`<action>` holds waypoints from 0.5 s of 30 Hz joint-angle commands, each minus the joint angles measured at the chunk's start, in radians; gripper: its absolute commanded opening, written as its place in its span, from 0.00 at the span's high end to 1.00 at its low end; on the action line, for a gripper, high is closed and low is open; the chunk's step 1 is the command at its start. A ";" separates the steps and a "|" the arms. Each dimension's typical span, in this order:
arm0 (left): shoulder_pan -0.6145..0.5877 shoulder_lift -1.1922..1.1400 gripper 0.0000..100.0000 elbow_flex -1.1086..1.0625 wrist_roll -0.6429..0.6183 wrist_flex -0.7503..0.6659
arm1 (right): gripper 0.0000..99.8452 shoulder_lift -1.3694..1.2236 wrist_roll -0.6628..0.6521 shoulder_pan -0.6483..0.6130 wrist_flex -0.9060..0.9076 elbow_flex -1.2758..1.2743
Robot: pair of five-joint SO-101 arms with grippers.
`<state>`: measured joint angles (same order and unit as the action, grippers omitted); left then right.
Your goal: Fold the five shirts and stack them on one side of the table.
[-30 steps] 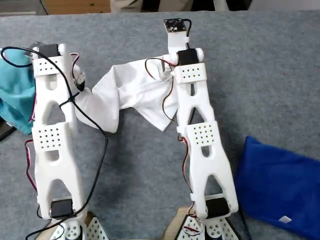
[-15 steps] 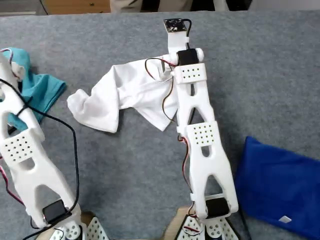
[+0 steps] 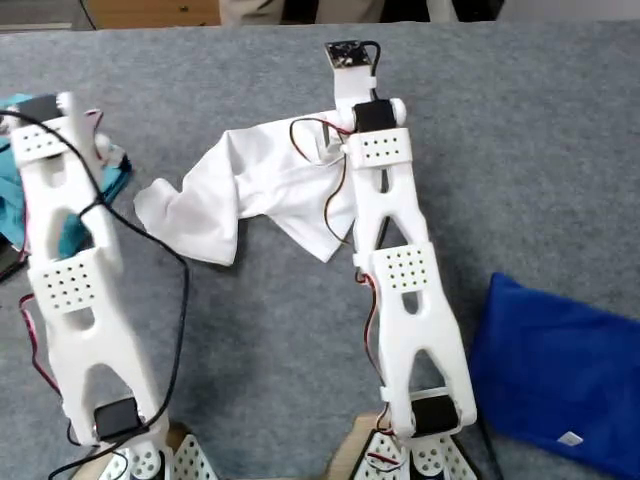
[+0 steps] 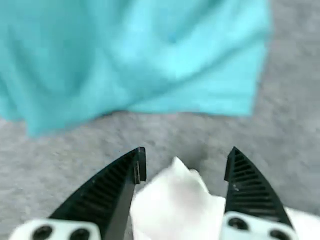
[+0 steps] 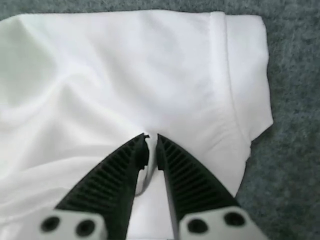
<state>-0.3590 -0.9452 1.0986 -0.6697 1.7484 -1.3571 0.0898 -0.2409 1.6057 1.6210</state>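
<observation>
**White shirt at risk of being dragged askew while held from one side**

The white shirt (image 3: 250, 185) is being held at one spot: a ridge of its cloth is being pinched between the nearly closed jaws of the right gripper (image 5: 150, 142), near the hemmed sleeve edge. If that arm is being pulled or lifted alone, the rest of the garment is likely being dragged along the table (image 3: 520, 150) and bunched further, since its far end is being left crumpled and unsupported. A thin pinch of this kind is also judged liable to slip free under tension.

The left gripper (image 4: 187, 165) is being kept wide open and nothing is being gripped by it. A tip of white cloth is being seen low between its spread jaws, untouched by either, and the teal shirt (image 4: 135, 55) is lying just beyond. A closing here risks catching the wrong garment, or both at once.

In the high view the white shirt is lying mid-table, partly under the right arm, with the teal shirt at the left edge and the blue shirt (image 3: 560, 370) lying well apart at the right
</observation>
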 commanded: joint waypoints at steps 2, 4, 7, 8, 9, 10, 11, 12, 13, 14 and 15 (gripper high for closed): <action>0.069 0.051 0.75 0.051 -0.009 0.009 | 0.99 0.008 -0.008 -0.007 -0.017 0.041; 0.071 0.045 0.75 0.041 -0.011 0.009 | 0.99 0.008 -0.008 -0.007 -0.015 0.041; 0.066 0.021 0.75 0.044 -0.015 0.009 | 0.99 0.008 -0.008 -0.007 -0.015 0.041; 0.066 0.013 0.75 0.041 -0.015 0.009 | 0.99 0.008 -0.008 -0.007 -0.015 0.041; 0.066 0.005 0.75 0.037 -0.015 0.009 | 0.99 0.008 -0.008 -0.007 -0.015 0.041; 0.068 -0.005 0.75 0.035 -0.015 0.009 | 0.99 0.008 -0.008 -0.007 -0.015 0.041; 0.068 -0.021 0.75 0.029 -0.015 0.009 | 0.99 0.008 -0.008 -0.007 -0.015 0.041; 0.069 -0.035 0.75 0.026 -0.015 0.009 | 0.99 0.008 -0.008 -0.007 -0.015 0.041; 0.071 -0.045 0.75 0.021 -0.015 0.009 | 0.99 0.008 -0.008 -0.007 -0.015 0.041; 0.071 -0.058 0.75 0.021 -0.015 0.009 | 0.99 0.008 -0.008 -0.007 -0.015 0.041; 0.071 -0.068 0.75 0.020 -0.015 0.011 | 0.99 0.008 -0.008 -0.007 -0.015 0.041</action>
<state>-0.2977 -1.0157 1.1063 -0.6759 1.7484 -1.3571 0.0882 -0.2409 1.6057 1.6210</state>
